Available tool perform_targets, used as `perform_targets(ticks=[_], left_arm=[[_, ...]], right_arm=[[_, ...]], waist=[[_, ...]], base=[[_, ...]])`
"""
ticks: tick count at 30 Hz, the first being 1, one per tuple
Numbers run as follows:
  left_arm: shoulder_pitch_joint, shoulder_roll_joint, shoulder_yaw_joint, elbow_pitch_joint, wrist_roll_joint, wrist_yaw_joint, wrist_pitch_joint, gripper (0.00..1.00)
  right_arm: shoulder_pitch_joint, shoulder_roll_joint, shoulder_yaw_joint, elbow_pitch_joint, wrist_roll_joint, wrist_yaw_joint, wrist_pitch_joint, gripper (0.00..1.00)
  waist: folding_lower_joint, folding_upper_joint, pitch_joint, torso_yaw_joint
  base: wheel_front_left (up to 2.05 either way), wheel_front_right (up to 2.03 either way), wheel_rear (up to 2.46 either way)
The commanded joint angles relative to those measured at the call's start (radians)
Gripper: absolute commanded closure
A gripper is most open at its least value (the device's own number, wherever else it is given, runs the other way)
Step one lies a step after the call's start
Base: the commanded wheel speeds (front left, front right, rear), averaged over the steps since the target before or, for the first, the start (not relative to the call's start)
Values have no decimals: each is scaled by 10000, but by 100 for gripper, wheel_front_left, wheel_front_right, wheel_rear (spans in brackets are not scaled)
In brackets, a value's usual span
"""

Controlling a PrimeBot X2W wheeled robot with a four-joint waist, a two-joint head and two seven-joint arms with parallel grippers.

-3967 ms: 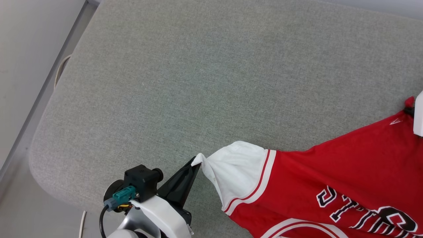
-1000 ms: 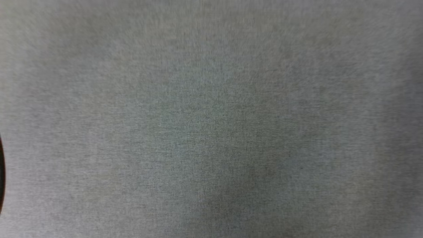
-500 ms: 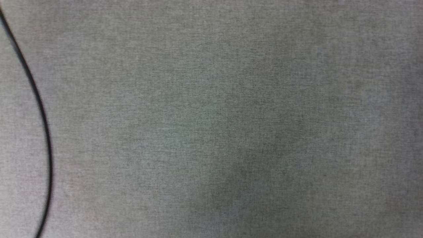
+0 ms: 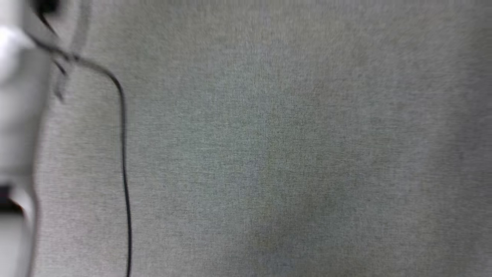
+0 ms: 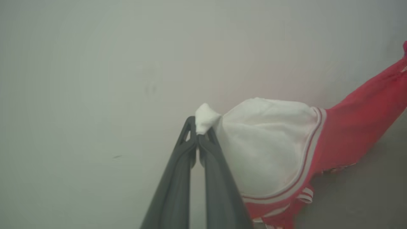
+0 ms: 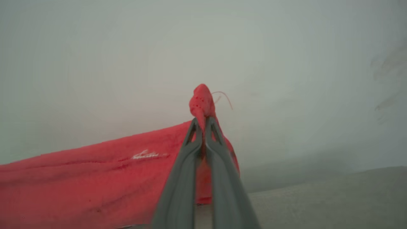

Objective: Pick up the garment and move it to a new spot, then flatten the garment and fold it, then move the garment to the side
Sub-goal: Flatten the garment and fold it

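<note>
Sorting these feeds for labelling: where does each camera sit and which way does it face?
Head view: on the head, facing down at the grey surface; a blurred pale arm and black cable at left.
Left wrist view: on the left wrist, along the left gripper, shut on the garment's white sleeve.
Right wrist view: on the right wrist, along the right gripper, shut on a red corner.
Shared: both wrist views show the garment.

grey woven fabric surface (image 4: 292, 146) | plain pale wall (image 6: 95, 47), both wrist views | light soft, even
</note>
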Motion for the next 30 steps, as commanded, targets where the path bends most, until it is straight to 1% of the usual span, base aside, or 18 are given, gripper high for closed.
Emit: perform_targets(ticks=[1, 6, 13, 14, 22, 26, 30], left_arm=[[439, -35, -16, -123, -47, 0, -47, 100], [2734, -303, -86, -855, -146, 23, -46, 100], [5779, -281, -392, -1523, -349, 102, -47, 100], [6870, -242, -421, -1683, -540, 159, -47, 100], [9301, -42, -677, -2293, -860, 471, 38, 100], [10333, 232, -755, -2705, -1016, 624, 229, 100], [11272, 561, -888, -3143, -1151, 640, 494, 100]], right_arm=[[340, 24, 65, 60, 128, -12, -66, 100], [1941, -30, 361, 236, 886, -12, -151, 100], [4201, -40, 698, 314, 1980, -12, 158, 100], [5111, -101, 799, 258, 2399, -12, 331, 100], [7177, -130, 1279, 116, 3302, -12, 1052, 100], [8025, -197, 1499, -100, 3733, -12, 1516, 100], [8880, -284, 1756, -371, 4056, -12, 2058, 100]], waist=[[-1, 0, -431, -4], [-1, 0, -1296, 5], [-1, 0, -2478, 21], [-1, 0, -2949, 39], [-1, 0, -4184, 119], [-1, 0, -4744, 148], [-1, 0, -5304, 170]], base=[[0, 0, 0], [0, 0, 0], [0, 0, 0], [0, 0, 0], [0, 0, 0], [0, 0, 0], [0, 0, 0]])
